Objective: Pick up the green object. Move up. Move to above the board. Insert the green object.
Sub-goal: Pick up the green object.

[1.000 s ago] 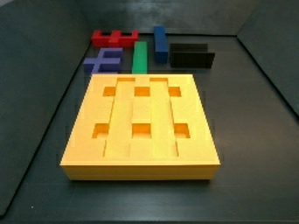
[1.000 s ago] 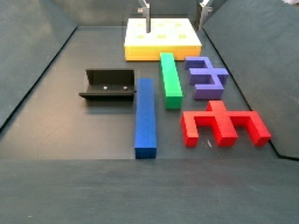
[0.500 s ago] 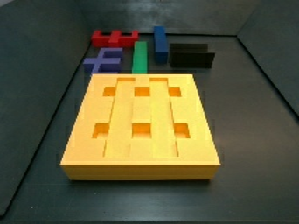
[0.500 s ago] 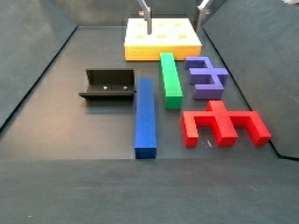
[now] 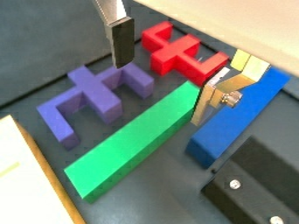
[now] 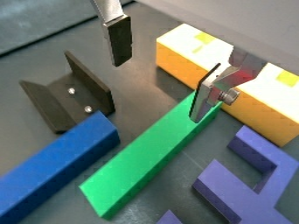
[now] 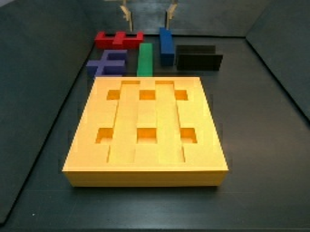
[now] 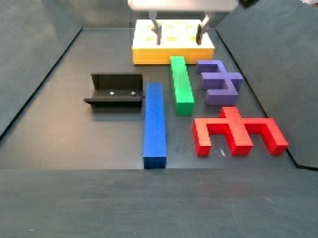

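Note:
The green object (image 8: 181, 84) is a long green bar lying flat on the floor between the blue bar and the purple block, one end near the board. It shows in both wrist views (image 5: 135, 144) (image 6: 158, 157) and in a side view (image 7: 144, 59). The board (image 7: 148, 154) is a thick yellow-orange slab with square recesses; it also shows in a side view (image 8: 173, 54) and a wrist view (image 6: 187, 61). My gripper (image 8: 176, 33) (image 7: 148, 15) hangs open and empty above the middle of the bar. In both wrist views (image 5: 169, 68) (image 6: 163, 66) the fingers (image 6: 118, 39) stand wide apart, clear of the bar.
A long blue bar (image 8: 152, 121) lies beside the green one. A purple block (image 8: 220, 81) and a red block (image 8: 236, 130) lie on its other side. The black fixture (image 8: 115, 91) stands beyond the blue bar. Dark walls ring the floor.
The gripper has come down: only fingertips showed at the top of one side view before, now its body shows there and its fingers have entered the other side view.

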